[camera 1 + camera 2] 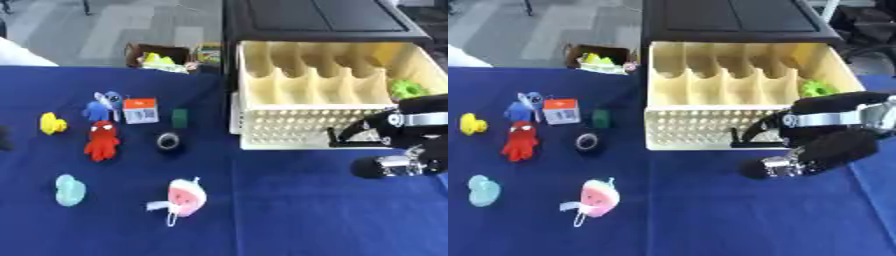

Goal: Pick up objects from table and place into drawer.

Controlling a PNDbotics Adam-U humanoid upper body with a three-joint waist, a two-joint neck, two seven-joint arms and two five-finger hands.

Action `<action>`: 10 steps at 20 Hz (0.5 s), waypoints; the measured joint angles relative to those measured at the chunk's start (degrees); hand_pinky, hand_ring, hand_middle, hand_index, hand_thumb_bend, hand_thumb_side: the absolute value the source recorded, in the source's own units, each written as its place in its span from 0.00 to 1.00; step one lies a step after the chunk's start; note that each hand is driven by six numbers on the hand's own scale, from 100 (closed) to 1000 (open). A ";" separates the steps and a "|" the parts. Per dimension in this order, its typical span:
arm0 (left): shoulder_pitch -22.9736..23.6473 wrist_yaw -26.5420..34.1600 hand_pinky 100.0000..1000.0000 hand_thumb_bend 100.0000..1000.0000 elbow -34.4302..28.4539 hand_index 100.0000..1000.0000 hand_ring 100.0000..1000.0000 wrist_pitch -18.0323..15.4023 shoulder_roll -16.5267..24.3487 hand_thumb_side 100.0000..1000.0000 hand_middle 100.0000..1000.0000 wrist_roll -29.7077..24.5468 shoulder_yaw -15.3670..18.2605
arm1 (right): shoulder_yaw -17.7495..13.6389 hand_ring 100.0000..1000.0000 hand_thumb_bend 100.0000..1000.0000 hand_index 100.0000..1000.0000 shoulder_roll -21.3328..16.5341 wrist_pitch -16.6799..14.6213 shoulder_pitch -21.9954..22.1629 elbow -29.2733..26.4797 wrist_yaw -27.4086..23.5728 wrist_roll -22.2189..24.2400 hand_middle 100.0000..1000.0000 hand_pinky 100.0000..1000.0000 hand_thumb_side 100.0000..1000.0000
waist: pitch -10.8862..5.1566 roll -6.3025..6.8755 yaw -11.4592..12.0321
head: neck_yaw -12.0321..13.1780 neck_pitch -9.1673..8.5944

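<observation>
Several small toys lie on the blue table: a yellow duck, a blue figure, an orange and white box, a green block, a red octopus, a black tape roll, a teal toy and a pink watermelon toy. The cream drawer stands pulled out, with a green thing in its right end. My right hand hovers nearly closed at the drawer's front right corner, fingers pointing left, holding nothing.
The drawer belongs to a black cabinet at the back. A brown box with yellow-green items sits beyond the table's far edge. A dark shape that I cannot make out shows at the left edge.
</observation>
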 measured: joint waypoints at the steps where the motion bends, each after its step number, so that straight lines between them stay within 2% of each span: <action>1: 0.00 0.00 0.36 0.00 0.00 0.79 0.47 0.00 0.00 1.00 0.53 0.00 0.00 | -0.37 0.00 0.38 0.96 0.00 -0.12 0.03 -0.03 0.12 0.00 0.00 0.00 1.00 | 0.00 0.02 0.00 | 0.05 0.00; 10: 0.02 -0.07 0.36 0.00 0.00 0.79 0.47 0.20 -0.01 1.00 0.53 -0.21 0.01 | -3.92 0.00 0.35 0.95 0.00 -1.81 1.69 -0.16 -0.67 -0.86 0.00 0.00 1.00 | 0.08 0.04 -0.20 | 0.22 0.00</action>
